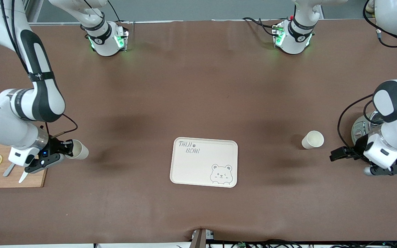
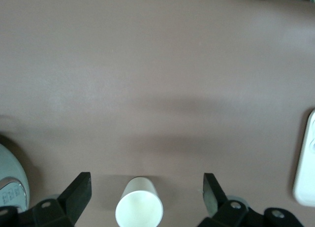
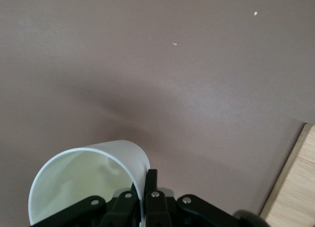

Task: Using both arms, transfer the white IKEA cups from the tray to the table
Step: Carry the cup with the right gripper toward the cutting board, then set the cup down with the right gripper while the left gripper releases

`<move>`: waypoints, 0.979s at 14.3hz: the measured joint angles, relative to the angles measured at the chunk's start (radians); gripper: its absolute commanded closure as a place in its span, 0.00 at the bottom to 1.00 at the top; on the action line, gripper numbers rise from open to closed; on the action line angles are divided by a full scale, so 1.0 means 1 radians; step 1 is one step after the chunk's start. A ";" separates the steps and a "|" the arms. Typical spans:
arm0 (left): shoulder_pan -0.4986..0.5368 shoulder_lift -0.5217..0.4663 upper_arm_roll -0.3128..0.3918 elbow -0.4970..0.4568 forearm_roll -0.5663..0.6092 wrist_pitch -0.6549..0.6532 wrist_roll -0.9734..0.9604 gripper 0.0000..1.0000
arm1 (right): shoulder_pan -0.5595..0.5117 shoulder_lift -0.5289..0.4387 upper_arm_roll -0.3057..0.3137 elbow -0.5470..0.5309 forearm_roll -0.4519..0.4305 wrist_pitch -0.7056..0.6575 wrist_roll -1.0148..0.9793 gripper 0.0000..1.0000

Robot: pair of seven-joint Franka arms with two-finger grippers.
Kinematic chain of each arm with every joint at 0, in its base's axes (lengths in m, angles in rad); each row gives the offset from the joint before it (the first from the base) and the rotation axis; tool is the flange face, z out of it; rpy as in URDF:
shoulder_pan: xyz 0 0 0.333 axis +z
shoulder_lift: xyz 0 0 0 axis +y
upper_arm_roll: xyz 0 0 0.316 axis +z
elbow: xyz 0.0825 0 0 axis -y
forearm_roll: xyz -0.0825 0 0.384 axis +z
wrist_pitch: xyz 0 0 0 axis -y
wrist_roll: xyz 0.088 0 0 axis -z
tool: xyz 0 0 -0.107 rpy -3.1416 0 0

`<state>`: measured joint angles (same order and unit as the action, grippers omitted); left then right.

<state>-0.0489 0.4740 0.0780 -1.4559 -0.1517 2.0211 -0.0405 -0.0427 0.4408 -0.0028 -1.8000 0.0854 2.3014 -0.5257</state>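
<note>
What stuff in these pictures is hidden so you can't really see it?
- Cooker pot, front view: the left arm covers most of it.
- Second cup, left wrist view: its rim is cut off by the picture edge, between the open left gripper.
- Held cup, right wrist view: the right gripper, pinching its rim, hides its lower part.
- Tray, left wrist view: only an edge shows.

The brown table (image 1: 198, 86) carries a bear-printed tray (image 1: 198, 172), one white cup (image 1: 312, 140), a wooden board (image 1: 12, 179) and a cooker pot (image 1: 360, 129).
</note>
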 measured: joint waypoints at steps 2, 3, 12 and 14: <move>-0.013 0.042 -0.002 0.119 0.004 -0.105 -0.052 0.00 | -0.009 0.017 0.000 -0.040 0.000 0.068 -0.022 1.00; -0.024 0.045 -0.003 0.150 0.004 -0.160 -0.062 0.00 | -0.012 0.027 0.000 -0.049 0.000 0.084 -0.027 1.00; -0.058 -0.134 -0.026 0.209 0.004 -0.426 -0.075 0.00 | -0.017 0.088 0.003 -0.054 0.000 0.151 -0.032 1.00; -0.079 -0.136 -0.027 0.209 0.024 -0.426 -0.075 0.00 | -0.017 0.093 0.003 -0.055 0.000 0.159 -0.032 1.00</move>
<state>-0.1276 0.3382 0.0510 -1.2466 -0.1281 1.5951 -0.1159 -0.0595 0.5343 -0.0002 -1.8545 0.0854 2.4605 -0.5573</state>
